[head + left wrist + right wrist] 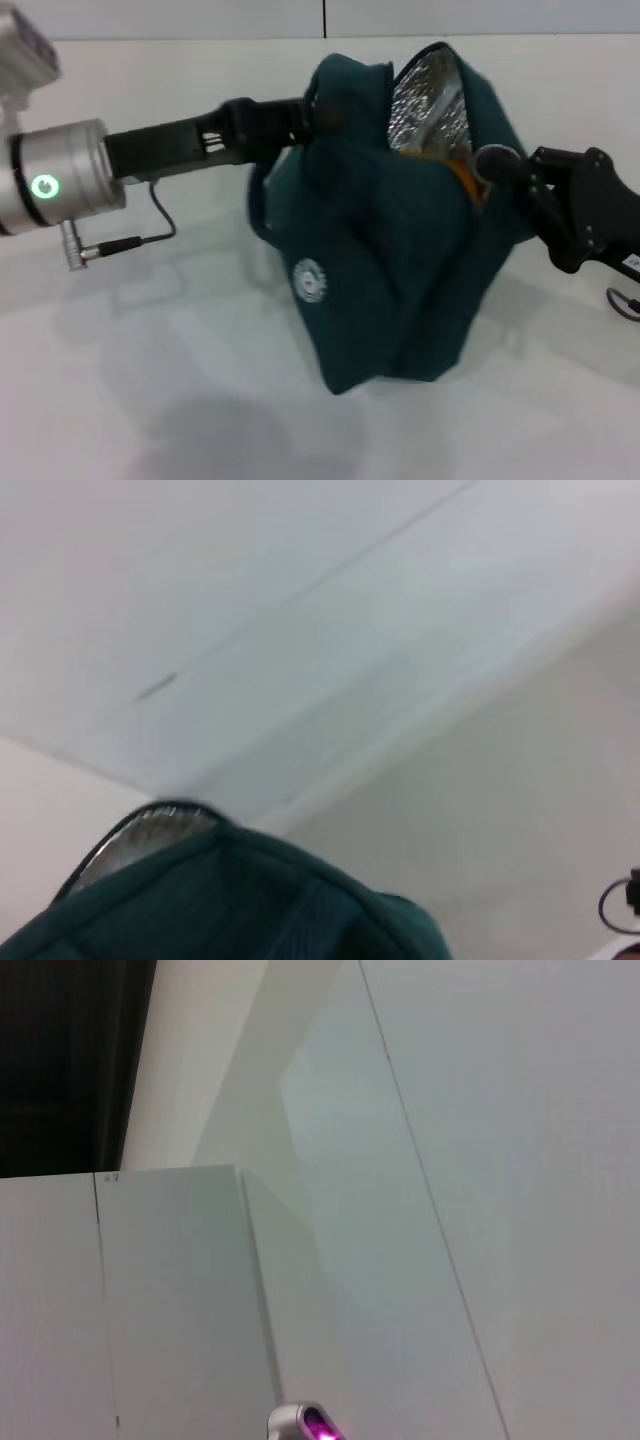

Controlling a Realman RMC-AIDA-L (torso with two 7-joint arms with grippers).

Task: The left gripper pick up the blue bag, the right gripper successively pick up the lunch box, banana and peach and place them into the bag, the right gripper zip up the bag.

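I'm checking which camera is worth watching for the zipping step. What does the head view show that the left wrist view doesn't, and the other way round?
Only the head view shows both arms: the left end effector at the bag's upper left edge, the right end effector at the open mouth, something orange inside, and the white logo. The left wrist view shows more of the wall panels behind. Both show the bag's top and silver lining.

The bag stands on the table, near its middle. The left gripper is at the bag's top left side. The right gripper is at the bag's open top, on its right side. The banana is in the bag.
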